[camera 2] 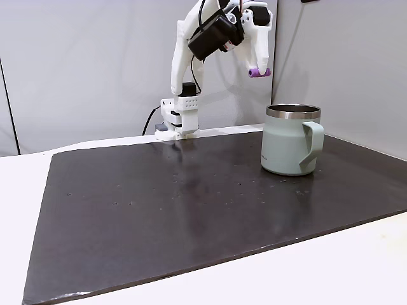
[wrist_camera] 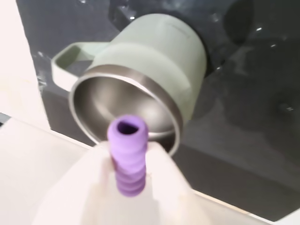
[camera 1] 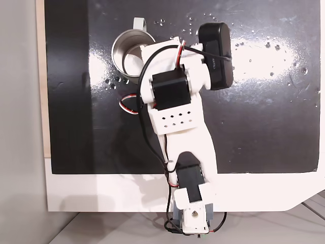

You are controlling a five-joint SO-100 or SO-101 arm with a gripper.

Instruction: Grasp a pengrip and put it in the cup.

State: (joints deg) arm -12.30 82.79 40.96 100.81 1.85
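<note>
The purple ribbed pengrip [wrist_camera: 127, 154] is clamped between my white fingers [wrist_camera: 164, 173] in the wrist view, its hollow end pointing at the cup's mouth. In a fixed view the pengrip [camera 2: 259, 72] hangs in my gripper [camera 2: 259, 71] above and a little left of the cup [camera 2: 291, 140], a pale grey-green mug with a steel rim and loop handle. From above, the cup [camera 1: 129, 51] stands at the mat's far side, partly covered by my arm. The cup's [wrist_camera: 140, 79] shiny inside shows nothing in it.
A dark mat [camera 2: 191, 210] covers most of the white table [camera 2: 356, 267]. My arm's base [camera 2: 178, 117] stands at the mat's far edge. A black camera housing [camera 1: 216, 53] rides on the wrist. Water-like specks dot the mat [camera 1: 264, 56].
</note>
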